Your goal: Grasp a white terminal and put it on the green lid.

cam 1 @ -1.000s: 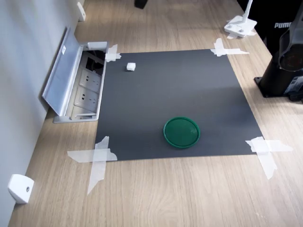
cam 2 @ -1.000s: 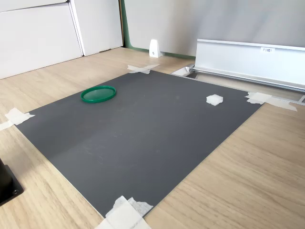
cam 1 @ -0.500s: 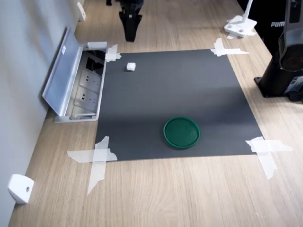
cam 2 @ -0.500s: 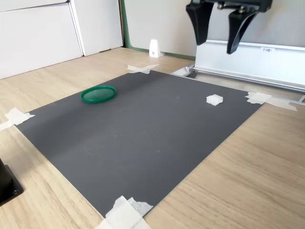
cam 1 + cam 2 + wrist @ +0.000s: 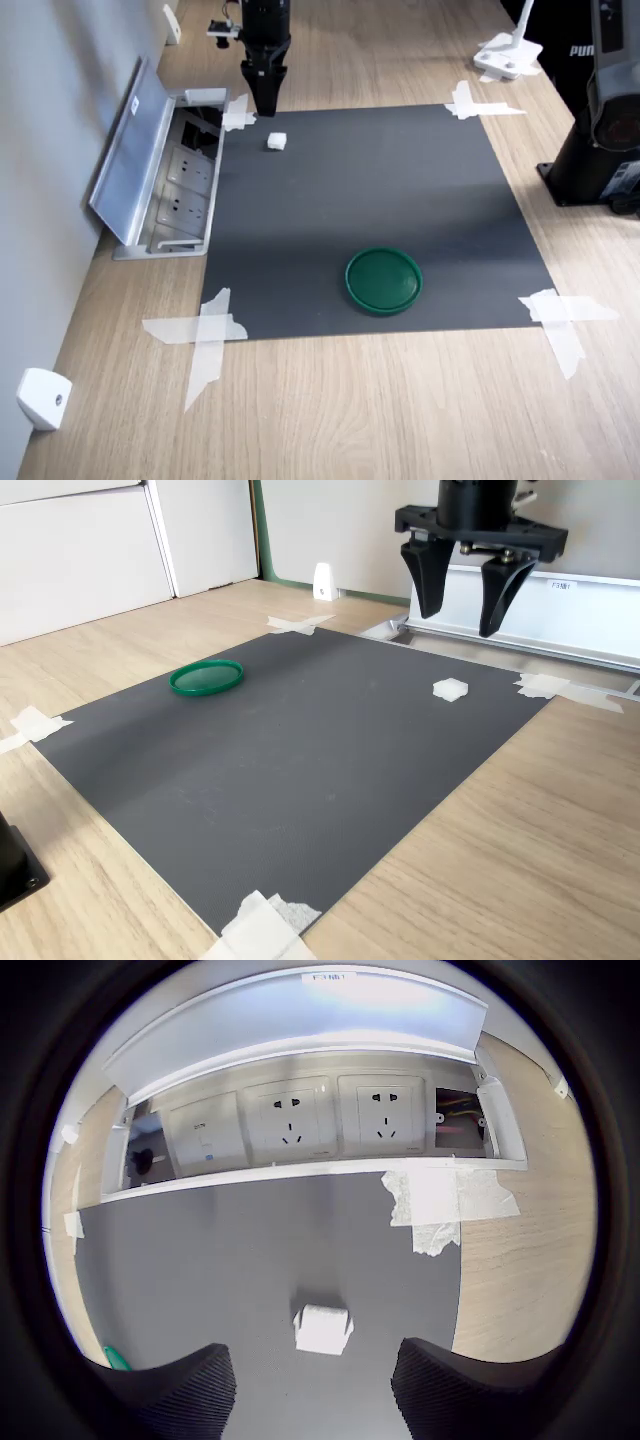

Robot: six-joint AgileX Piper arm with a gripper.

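One end effector (image 5: 460,620) spread wide, empty, above white terminal (image 5: 450,689); green lid (image 5: 206,677) well apart.

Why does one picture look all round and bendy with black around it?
The wrist view is a fisheye picture: the socket box curves and dark edges ring the frame, with the end effector blurry at the rim and the white terminal clear. Both exterior views look straight and evenly lit.

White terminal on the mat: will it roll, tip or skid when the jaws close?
The white terminal looks blocky and flat-sided, so rolling seems unlikely. It is tiny beside the green lid, probably very light, so one finger touching first might skid it across the smooth dark mat. The open gripper hangs above it.
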